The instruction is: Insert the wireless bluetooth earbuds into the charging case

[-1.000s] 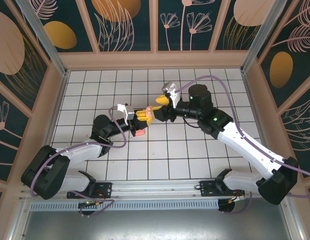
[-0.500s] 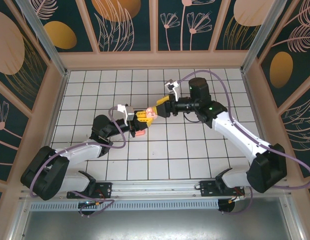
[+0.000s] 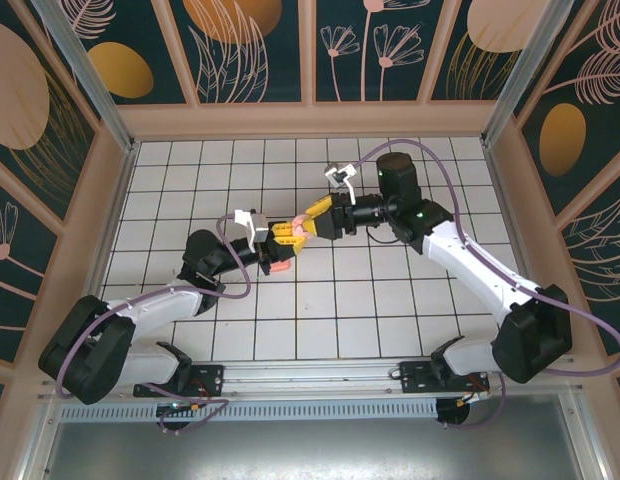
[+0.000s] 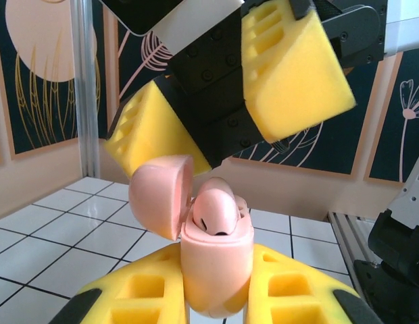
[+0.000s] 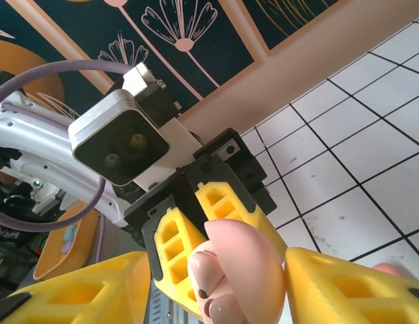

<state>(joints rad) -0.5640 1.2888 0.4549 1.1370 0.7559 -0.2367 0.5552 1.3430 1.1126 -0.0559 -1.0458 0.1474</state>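
Observation:
The pale pink charging case (image 4: 216, 263) stands upright with my left gripper (image 4: 216, 297) shut on its body. Its round lid (image 4: 159, 202) is swung open to the left. One pink earbud (image 4: 215, 210) sits in the case mouth. In the right wrist view two earbuds (image 5: 203, 271) show seated beside the lid (image 5: 253, 263). My right gripper (image 5: 216, 287) is open, one yellow finger on each side of the case top. From above, the left gripper (image 3: 283, 234) and right gripper (image 3: 315, 220) meet nose to nose over the tiled floor.
A salmon rounded block (image 3: 278, 267) lies on the white tiles just below the left gripper. Wooden walls (image 3: 310, 120) with dark floral panels close in the floor on three sides. Purple cables loop over both arms.
The right arm has turned its wrist and shifted its forearm slightly toward the back, with its gripper staying at the case. The left arm and the case have held still.

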